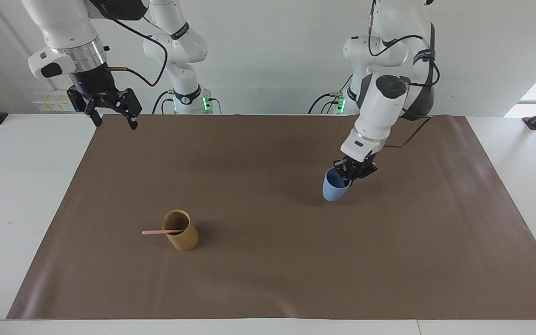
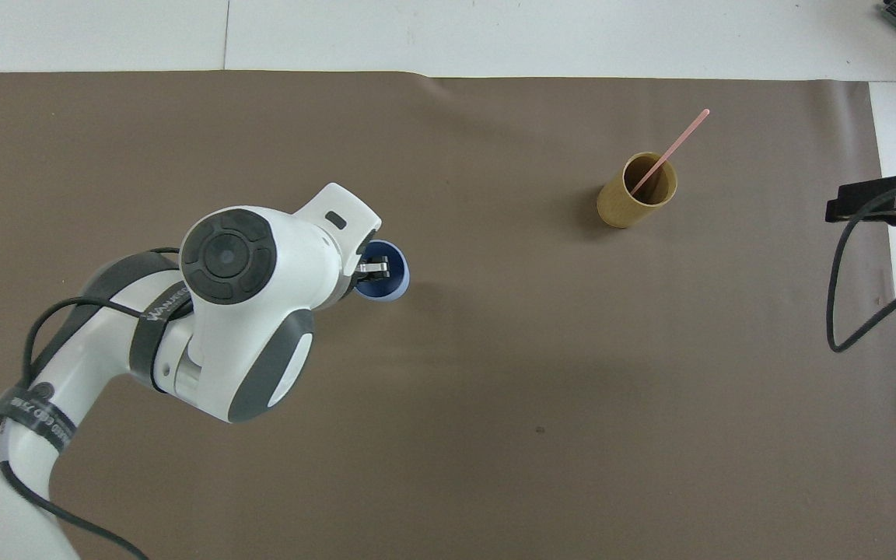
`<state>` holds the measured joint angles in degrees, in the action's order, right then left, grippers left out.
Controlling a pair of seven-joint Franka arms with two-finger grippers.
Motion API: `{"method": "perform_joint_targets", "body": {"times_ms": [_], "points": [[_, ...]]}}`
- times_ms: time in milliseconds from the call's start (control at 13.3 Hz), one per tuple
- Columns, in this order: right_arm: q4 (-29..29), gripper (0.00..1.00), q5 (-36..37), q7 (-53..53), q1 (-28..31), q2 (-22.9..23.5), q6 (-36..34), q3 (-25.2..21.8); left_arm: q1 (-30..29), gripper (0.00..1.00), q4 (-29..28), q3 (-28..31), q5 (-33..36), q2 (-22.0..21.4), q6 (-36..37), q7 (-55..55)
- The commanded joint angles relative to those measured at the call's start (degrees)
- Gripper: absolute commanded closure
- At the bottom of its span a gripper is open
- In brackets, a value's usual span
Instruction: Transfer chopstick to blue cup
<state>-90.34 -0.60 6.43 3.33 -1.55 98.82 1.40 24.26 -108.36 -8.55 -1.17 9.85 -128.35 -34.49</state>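
A: Where's the chopstick?

B: In the tan cup, leaning out over the rim, free end aimed at the right arm's end of the desk. In the facing view that cup sits around 8 o'clock on the brown mat. Nothing has hold of the stick.

A: Blue cup?

B: Left hand has it. Fingers pinched tight on the rim, one inside and one outside as the overhead view shows it. Cup hangs tilted, mouth toward the robots. Looks lifted off the mat, but I can't be sure of the gap. It's near mat centre, slightly toward the left arm's end, about 2 o'clock from the tan cup in the facing view, well apart from it.

A: Right hand?

B: Fingers spread wide, holding nothing. Up in the air over the mat's corner at 11 o'clock in the facing view. Waiting.

A: So progress?

B: Early, I'd say. The transfer itself isn't started: stick in the wrong cup, blue cup empty. What's left: set the blue cup down upright, pull the stick, drop it in.

A: Anything in the way?

B: Mat between the two cups is bare. My worries: the tilt of the blue cup and its rounded base when it's set down, and the tan cup tipping when the stick is drawn out at that lean.
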Motion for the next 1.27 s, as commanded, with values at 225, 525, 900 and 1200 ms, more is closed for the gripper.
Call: {"method": "perform_joint_targets", "body": {"times_ms": [225,525,900,1200], "points": [[1.7,0.00,-0.7,-1.1,0.4,2.8,1.5,0.4,6.5,1.00,10.6,1.1,5.7,9.8,2.0,-7.8],[3.6,0.00,-0.9,-1.0,-0.2,5.2,5.6,1.0,9.6,1.00,11.1,1.3,5.7,12.3,2.1,-9.6],[5.1,0.00,-7.0,-1.2,-0.3,9.2,11.4,1.1,9.9,1.00,9.7,1.2,6.3,12.2,2.1,-11.0],[3.9,0.00,-6.3,-2.1,-0.6,11.9,19.6,1.1,10.4,0.96,9.1,1.2,6.3,12.5,1.3,-13.3]]}}
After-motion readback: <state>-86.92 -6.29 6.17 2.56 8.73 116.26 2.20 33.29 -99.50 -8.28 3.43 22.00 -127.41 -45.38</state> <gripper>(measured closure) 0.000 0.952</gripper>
